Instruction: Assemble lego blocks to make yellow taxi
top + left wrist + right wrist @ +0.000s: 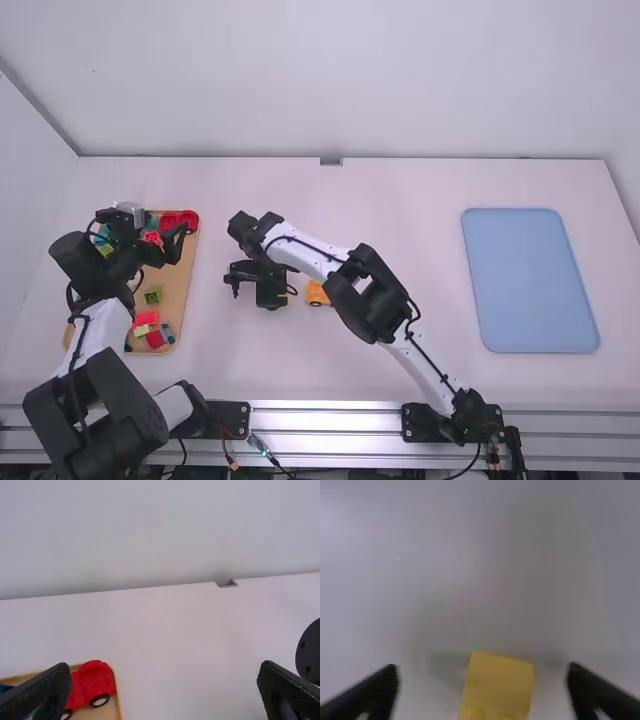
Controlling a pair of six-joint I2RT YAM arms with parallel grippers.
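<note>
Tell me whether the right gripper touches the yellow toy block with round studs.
Apart. In the right wrist view, the right gripper is open, with white table showing between each finger and the yellow block.

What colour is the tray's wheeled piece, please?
The wheeled piece is red, clearest in the left wrist view.

High view looks from above, forward and down onto the table (400, 200); left wrist view faces far wall (150, 535); both show the red car (92, 682). Right wrist view looks closely at yellow block (500, 680).
</note>
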